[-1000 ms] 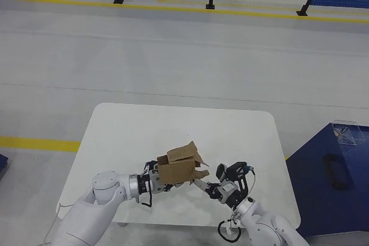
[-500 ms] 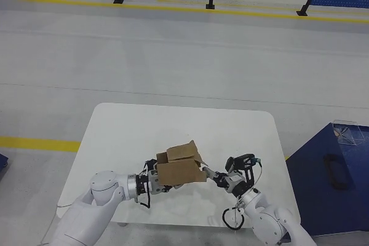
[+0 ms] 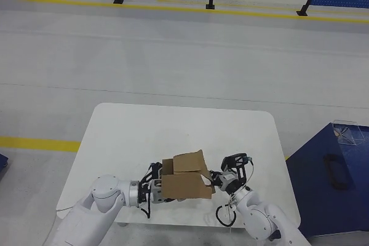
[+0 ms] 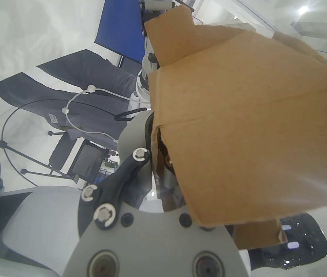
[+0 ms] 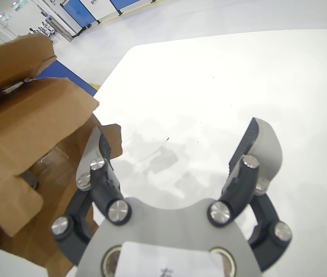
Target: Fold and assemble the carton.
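Note:
A brown cardboard carton (image 3: 186, 178) with loose flaps hangs above the front part of the white table (image 3: 141, 132). My left gripper (image 3: 160, 189) is shut on the carton's left side; up close the carton (image 4: 238, 122) has a panel edge pinched between the fingers (image 4: 140, 136). My right gripper (image 5: 178, 142) stands open beside the carton's right end, nothing between its pads. One of its fingers (image 5: 100, 145) rests against a carton flap (image 5: 36, 110). From above, the right gripper (image 3: 214, 179) sits at the carton's right edge.
A dark blue barrier (image 3: 338, 178) stands off the table's right side, with a clear plastic stand (image 3: 347, 130) on top of it. The back half of the table is bare white surface.
The carton has tipped and come nearer the front edge, its top flap now opened flatter. The right gripper has moved in against the carton's right end.

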